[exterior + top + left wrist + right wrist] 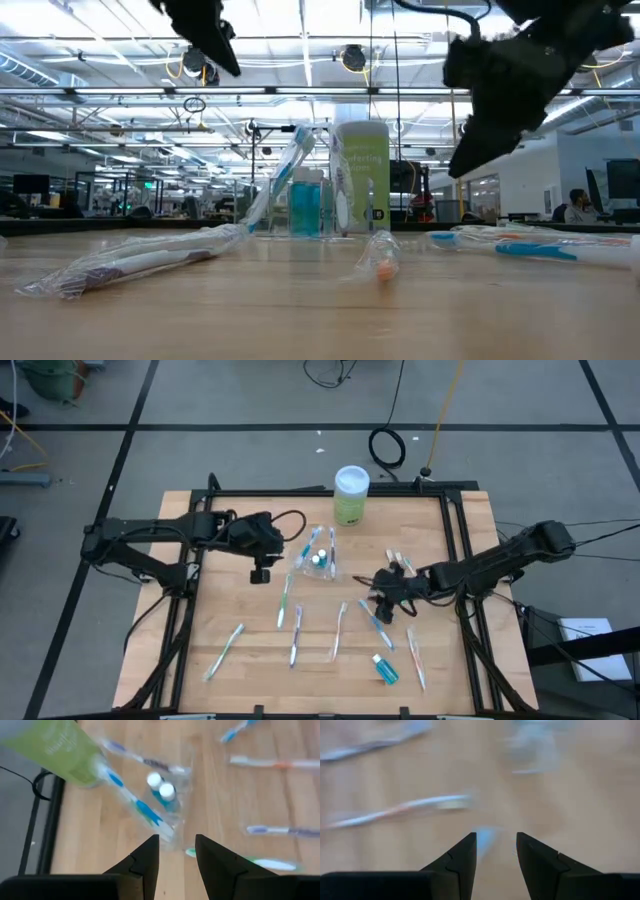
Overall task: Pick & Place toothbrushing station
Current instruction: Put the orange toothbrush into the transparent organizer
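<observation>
We see the left gripper [262, 573] hanging above the wood table [240, 680], its two dark fingers [145, 857] parted by a narrow gap with nothing between them. Just past those fingertips, toward the table's middle, stands the toothbrushing station [319, 557], a small clear plastic holder that is hard to make out against the wood. From the left wrist view the holder [167, 800] sits directly ahead of the gap, near but not touching the fingers. Inside it we can see two small teal bottles with white caps [161, 787] and a blue and white toothbrush [135, 802] leaning out of it. In the low view the station [300, 200] stands upright on the table.

Behind the station, near the table's far edge, stands a green cylindrical canister with a white lid [351, 494].

The right gripper [385, 588] hovers over the right half of the table, well apart from the station. Its fingers [462, 860] are also slightly parted and hold nothing.

Around both grippers, several wrapped toothbrushes [338, 632] lie scattered flat across the near part of the wood, and a small teal tube [385, 669] lies near the front right.
</observation>
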